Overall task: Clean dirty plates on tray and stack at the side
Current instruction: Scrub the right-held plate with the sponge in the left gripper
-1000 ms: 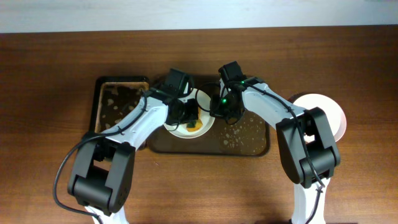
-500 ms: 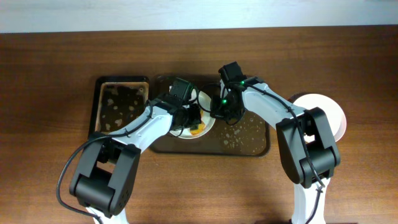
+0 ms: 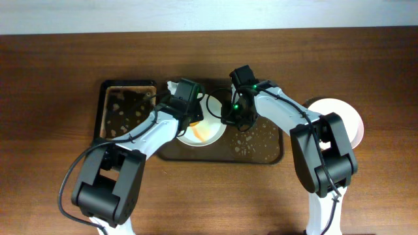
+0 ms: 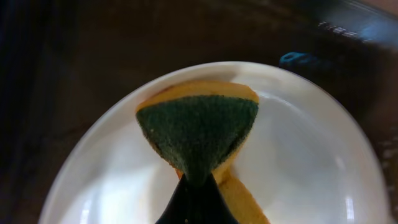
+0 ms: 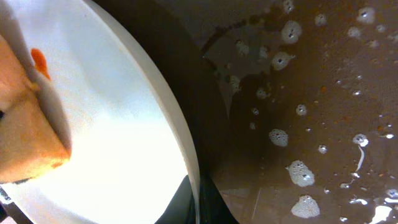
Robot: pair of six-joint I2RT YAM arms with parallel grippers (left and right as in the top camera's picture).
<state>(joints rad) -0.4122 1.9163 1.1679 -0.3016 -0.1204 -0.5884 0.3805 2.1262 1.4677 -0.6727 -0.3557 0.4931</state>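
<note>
Plate (image 3: 215,128) sits on the wet tray (image 3: 261,151). Rigid and probably breakable; the soapy film likely makes it slippery, so the rim is the sensible hold. Right gripper (image 5: 199,198) is clamped on the rim, arm reaching in from the right. Left gripper (image 4: 198,186) pinches a soft sponge (image 4: 198,134), wrist angled down onto the plate's face.

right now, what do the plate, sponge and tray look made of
The plate: glazed ceramic or melamine, can't tell which; white, glossy, soft highlights. The sponge: yellow foam with a coarse green scouring face, fibrous and matte. The tray: probably plastic; dark, smooth, water and suds beading on it.
</note>
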